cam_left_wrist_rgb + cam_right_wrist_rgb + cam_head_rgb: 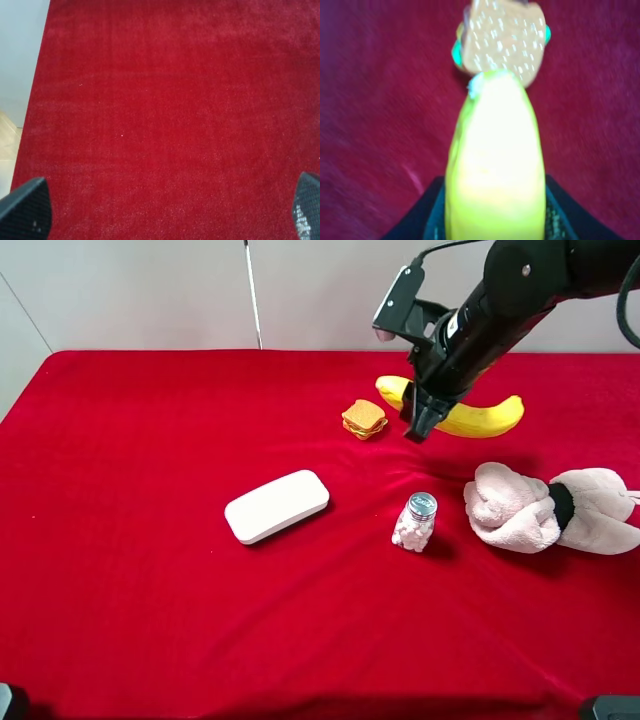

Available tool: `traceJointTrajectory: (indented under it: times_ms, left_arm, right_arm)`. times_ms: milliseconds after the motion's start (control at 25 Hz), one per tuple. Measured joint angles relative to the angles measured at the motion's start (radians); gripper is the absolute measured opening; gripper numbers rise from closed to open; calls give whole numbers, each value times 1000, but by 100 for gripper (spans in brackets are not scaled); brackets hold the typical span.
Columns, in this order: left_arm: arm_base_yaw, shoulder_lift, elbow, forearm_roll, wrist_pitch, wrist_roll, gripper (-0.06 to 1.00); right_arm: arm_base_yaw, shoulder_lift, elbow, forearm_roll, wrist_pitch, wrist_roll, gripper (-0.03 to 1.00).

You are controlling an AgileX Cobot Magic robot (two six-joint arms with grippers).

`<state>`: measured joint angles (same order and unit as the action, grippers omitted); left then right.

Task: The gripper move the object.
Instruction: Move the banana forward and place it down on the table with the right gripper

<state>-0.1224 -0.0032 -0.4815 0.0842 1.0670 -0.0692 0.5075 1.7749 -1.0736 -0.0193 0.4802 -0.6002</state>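
Desk: Red cloth (130, 540) over the whole table and a pale wall (130, 290) behind it, that much I get from the high camera. Where is the banana?

Operator: On the far right part of the cloth, near the back edge. The banana (485, 418) lies crosswise. My right gripper (417, 428) covers a stretch close to its left end, so I see it in two pieces. The sandwich toy (364, 419) sits just beside that end.

Desk: Is the claw on it?

Operator: Yes, clamped on the banana. In the right wrist camera the fruit (495, 170) fills the middle, blurred and washed out. Dark fingers (422, 217) sit against both its flanks. Its tip hides the near edge of the sandwich toy (502, 37). I can't tell whether the banana rests on the cloth or hangs just above it.

Desk: And the left arm?

Operator: I find it only in its own wrist camera. The left gripper (166, 212) stands wide apart over bare cloth with nothing between the jaws. Only two black fingertips (25, 210) show, at the corners, and both are cut by the frame.

Desk: Anything else?

Operator: A white case (277, 505) sits mid-table. Near it is a small jar (416, 523) with a metal lid and white bits inside, too small to name. A pink plush toy (545, 508) reaches the frame's right edge. All three lie apart from the banana.
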Motion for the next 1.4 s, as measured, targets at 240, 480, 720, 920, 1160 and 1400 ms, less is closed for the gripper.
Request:
traceJointTrajectory:
  times_ms: [240,480,720,920,1160,1400]
  left_arm:
    - [0,0,0,0,0,0,95]
    - [0,0,0,0,0,0,95]
    - [0,0,0,0,0,0,95]
    - [0,0,0,0,0,0,95]
    - [0,0,0,0,0,0,95]
    - [0,0,0,0,0,0,95]
  right_arm:
    - [48,-33,-15,100,6,0,27]
    - [110,-33,-114,113,41,0,27]
    - [185,-33,-174,113,76,0,27]
    - [237,28,-257,116,109,0,27]
    - [301,170,-442,117,202,0,27]
    - [347,323,-688,117,326,0,27]
